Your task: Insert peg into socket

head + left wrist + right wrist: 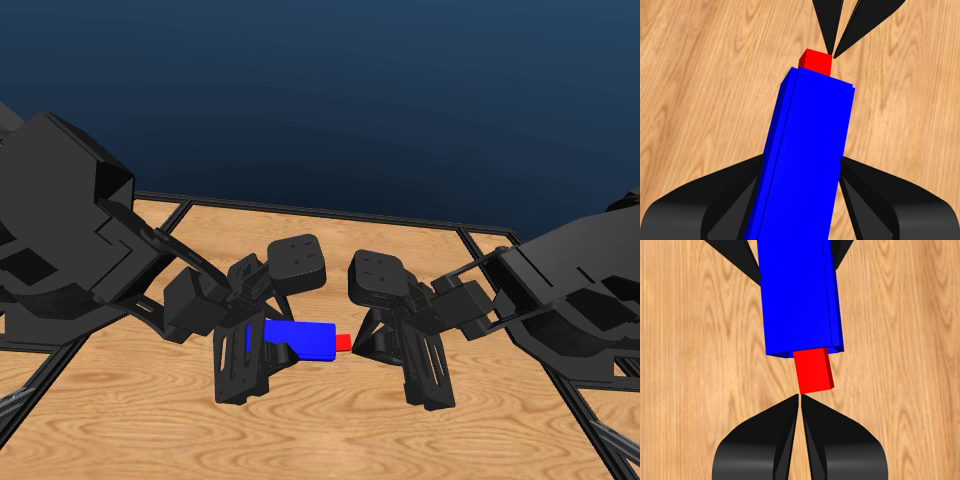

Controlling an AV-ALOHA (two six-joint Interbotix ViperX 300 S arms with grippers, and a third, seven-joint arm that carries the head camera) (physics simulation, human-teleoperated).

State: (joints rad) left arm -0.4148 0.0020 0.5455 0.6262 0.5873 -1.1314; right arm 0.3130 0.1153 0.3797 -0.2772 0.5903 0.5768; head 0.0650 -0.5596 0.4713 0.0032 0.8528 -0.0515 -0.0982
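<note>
Head view, mid-frame: I see the left end effector (250,345) clamped on the socket (300,340). Peg (343,342) mostly inside it; right end effector (800,399) pinched together, empty, just behind the peg's stub.

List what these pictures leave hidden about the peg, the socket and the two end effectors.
- Peg: only a short red stub shows in every view; how deep it reaches is hidden by the socket.
- Socket's held end: cut off by the edge in both wrist views, covered by the left end effector in the head view.
- Right end effector: jaws shut just off the peg's end; contact too fine to tell.
</note>
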